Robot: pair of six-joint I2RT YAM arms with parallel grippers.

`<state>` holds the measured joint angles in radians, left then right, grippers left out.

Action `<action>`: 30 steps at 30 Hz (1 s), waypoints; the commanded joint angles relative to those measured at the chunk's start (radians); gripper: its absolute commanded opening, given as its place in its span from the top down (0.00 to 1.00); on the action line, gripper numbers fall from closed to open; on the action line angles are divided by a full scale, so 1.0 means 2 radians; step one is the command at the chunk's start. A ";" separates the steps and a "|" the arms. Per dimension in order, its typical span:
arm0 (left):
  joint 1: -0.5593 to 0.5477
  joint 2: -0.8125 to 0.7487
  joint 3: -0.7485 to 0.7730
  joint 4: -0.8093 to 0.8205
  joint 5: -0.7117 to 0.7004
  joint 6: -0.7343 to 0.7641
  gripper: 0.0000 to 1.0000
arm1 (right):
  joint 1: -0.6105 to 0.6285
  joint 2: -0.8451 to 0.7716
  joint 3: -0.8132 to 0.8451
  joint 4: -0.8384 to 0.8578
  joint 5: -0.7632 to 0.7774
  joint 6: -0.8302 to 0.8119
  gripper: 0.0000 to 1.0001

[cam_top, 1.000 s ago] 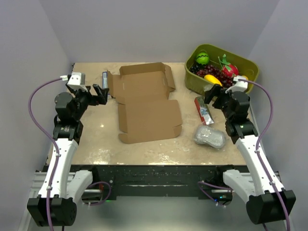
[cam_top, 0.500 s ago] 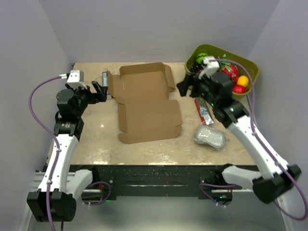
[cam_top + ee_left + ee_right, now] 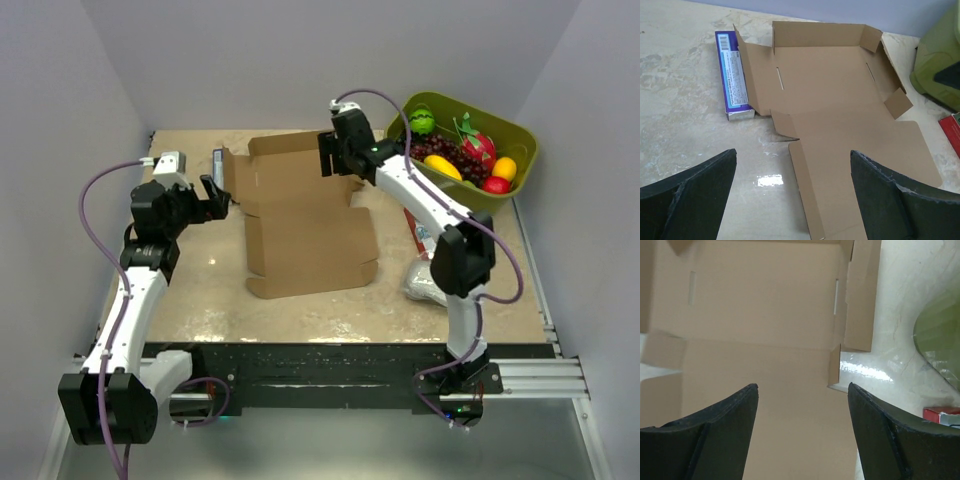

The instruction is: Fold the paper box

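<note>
I find the box (image 3: 305,215) lying opened flat on the table (image 3: 200,290), mid-width and toward the far edge, with its rear flaps partly raised and its left flap against a purple carton (image 3: 732,75). The left gripper (image 3: 217,195) stands wide and empty, just off the box's left flap. The right gripper (image 3: 330,163) hangs over the box's far right corner, fingers well apart, holding nothing.

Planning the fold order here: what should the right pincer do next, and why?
Probably lower the right pincer onto the right side flap of the paper box to start folding it up: the pincer hovers open above that flap, and the sheet lies unfolded.
</note>
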<state>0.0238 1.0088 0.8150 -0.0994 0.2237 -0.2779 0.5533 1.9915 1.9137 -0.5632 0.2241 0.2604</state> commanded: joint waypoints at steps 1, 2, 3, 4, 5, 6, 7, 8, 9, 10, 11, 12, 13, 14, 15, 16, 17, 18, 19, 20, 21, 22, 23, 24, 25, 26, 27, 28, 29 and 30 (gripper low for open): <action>0.000 0.001 0.001 0.008 0.020 -0.005 0.00 | 0.018 0.048 0.088 -0.055 0.106 -0.040 0.24; 0.000 0.001 0.002 0.009 0.022 -0.005 0.00 | 0.025 0.074 0.099 -0.057 0.114 -0.048 0.24; 0.000 0.002 0.001 0.008 0.023 -0.004 0.00 | 0.027 0.086 0.118 -0.058 0.126 -0.054 0.23; 0.000 0.003 0.002 0.009 0.027 -0.005 0.00 | 0.027 0.101 0.128 -0.062 0.136 -0.063 0.23; 0.000 0.003 0.003 0.008 0.028 -0.005 0.00 | 0.027 0.128 0.142 -0.069 0.148 -0.068 0.23; 0.000 0.003 0.004 0.008 0.028 -0.005 0.00 | 0.026 0.144 0.168 -0.075 0.162 -0.070 0.23; 0.000 0.003 0.004 0.008 0.027 -0.005 0.00 | 0.026 0.157 0.181 -0.085 0.176 -0.076 0.23; 0.000 0.003 0.003 0.008 0.026 -0.004 0.00 | 0.026 0.168 0.194 -0.090 0.197 -0.080 0.23; 0.000 0.003 0.003 0.008 0.025 -0.004 0.00 | 0.026 0.189 0.212 -0.093 0.202 -0.087 0.22; 0.000 0.002 0.003 0.008 0.025 -0.004 0.00 | 0.026 0.195 0.216 -0.087 0.206 -0.091 0.22; 0.000 0.001 0.004 0.008 0.025 -0.004 0.00 | 0.026 0.198 0.215 -0.079 0.206 -0.094 0.22; 0.000 0.001 0.002 0.009 0.027 -0.004 0.00 | 0.026 0.203 0.210 -0.069 0.209 -0.102 0.22; 0.000 0.002 0.003 0.010 0.028 -0.004 0.00 | 0.026 0.207 0.209 -0.054 0.213 -0.105 0.22; 0.000 0.003 0.003 0.010 0.029 -0.005 0.00 | 0.025 0.212 0.212 -0.052 0.220 -0.106 0.22; 0.000 0.003 0.003 0.010 0.030 -0.004 0.00 | 0.024 0.222 0.219 -0.050 0.236 -0.108 0.23; 0.000 0.003 0.003 0.011 0.032 -0.004 0.00 | 0.022 0.226 0.221 -0.045 0.236 -0.108 0.23; 0.000 0.003 0.002 0.011 0.032 -0.004 0.00 | 0.016 0.229 0.224 -0.041 0.232 -0.109 0.23; 0.000 0.003 0.002 0.011 0.032 -0.004 0.00 | 0.013 0.234 0.226 -0.040 0.223 -0.109 0.24; 0.000 0.003 0.001 0.012 0.032 -0.005 0.00 | 0.011 0.240 0.227 -0.032 0.220 -0.109 0.25; 0.000 0.005 0.001 0.013 0.032 -0.005 0.00 | 0.007 0.244 0.227 -0.028 0.219 -0.111 0.25; 0.000 0.006 0.000 0.013 0.034 -0.006 0.00 | 0.006 0.247 0.230 -0.024 0.216 -0.118 0.25; 0.000 0.007 0.001 0.013 0.035 -0.006 0.00 | 0.005 0.255 0.231 -0.017 0.216 -0.122 0.25; 0.000 0.009 0.001 0.014 0.036 -0.006 0.00 | 0.001 0.259 0.234 -0.013 0.217 -0.125 0.26; 0.000 0.009 0.001 0.013 0.037 -0.006 0.00 | -0.001 0.264 0.240 -0.011 0.216 -0.127 0.26; 0.000 0.010 0.001 0.013 0.038 -0.006 0.00 | -0.001 0.269 0.243 -0.008 0.218 -0.127 0.26; 0.000 0.011 0.001 0.013 0.038 -0.005 0.00 | -0.004 0.276 0.246 -0.004 0.221 -0.143 0.27; 0.000 0.010 0.001 0.014 0.038 -0.005 0.00 | -0.005 0.280 0.250 -0.002 0.223 -0.149 0.28; 0.000 0.012 0.001 0.014 0.038 -0.005 0.00 | -0.006 0.281 0.251 0.004 0.225 -0.152 0.29; 0.000 0.013 0.000 0.014 0.038 -0.004 0.00 | -0.008 0.284 0.252 0.009 0.225 -0.153 0.30; 0.000 0.013 0.001 0.014 0.038 -0.004 0.00 | -0.009 0.284 0.250 0.012 0.223 -0.159 0.33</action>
<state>0.0238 1.0306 0.8150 -0.0982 0.2806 -0.2779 0.5457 2.5637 2.3604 -0.6041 0.6418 0.0051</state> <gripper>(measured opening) 0.995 0.708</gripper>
